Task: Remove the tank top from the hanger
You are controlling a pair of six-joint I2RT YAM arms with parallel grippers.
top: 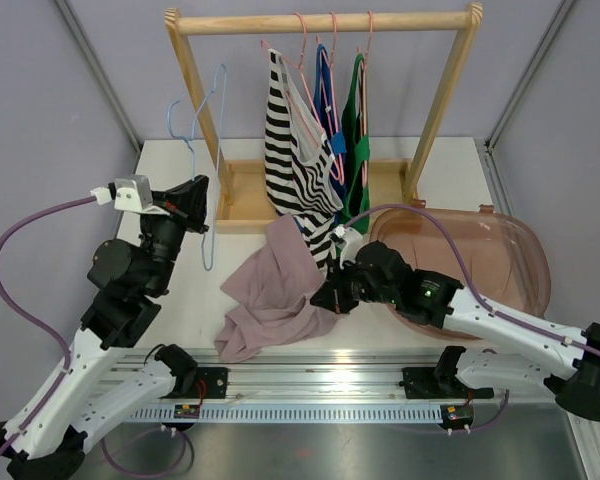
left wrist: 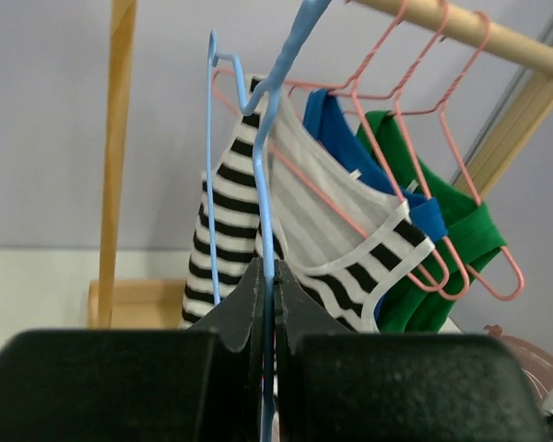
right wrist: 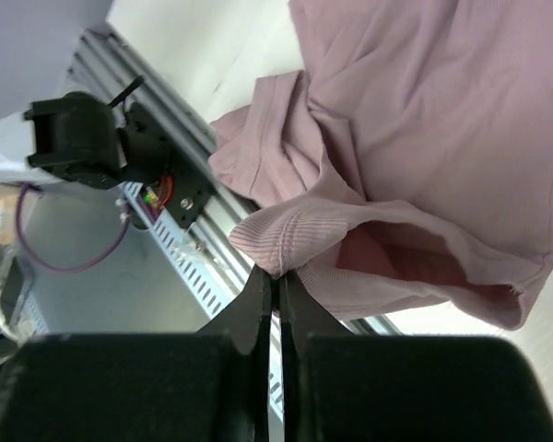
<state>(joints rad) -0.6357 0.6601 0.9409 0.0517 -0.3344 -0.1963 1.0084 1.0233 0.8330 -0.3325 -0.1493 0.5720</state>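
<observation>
A bare light-blue wire hanger point(top: 211, 150) stands upright left of the rack, and my left gripper point(top: 201, 207) is shut on its lower wire. In the left wrist view the blue hanger point(left wrist: 264, 184) runs straight down between the shut fingertips of that gripper point(left wrist: 268, 276). The mauve tank top point(top: 275, 290) lies crumpled on the table, off the hanger. My right gripper point(top: 326, 297) is shut on its right edge. The right wrist view shows a ribbed hem of the tank top point(right wrist: 295, 244) pinched at the tips of the gripper point(right wrist: 278, 278).
A wooden rack point(top: 320, 21) at the back holds pink hangers with a striped top point(top: 288, 150), a blue top point(top: 326, 105) and a green top point(top: 359, 150). A translucent pink tub point(top: 495, 262) sits at the right. The metal rail point(top: 320, 385) runs along the near edge.
</observation>
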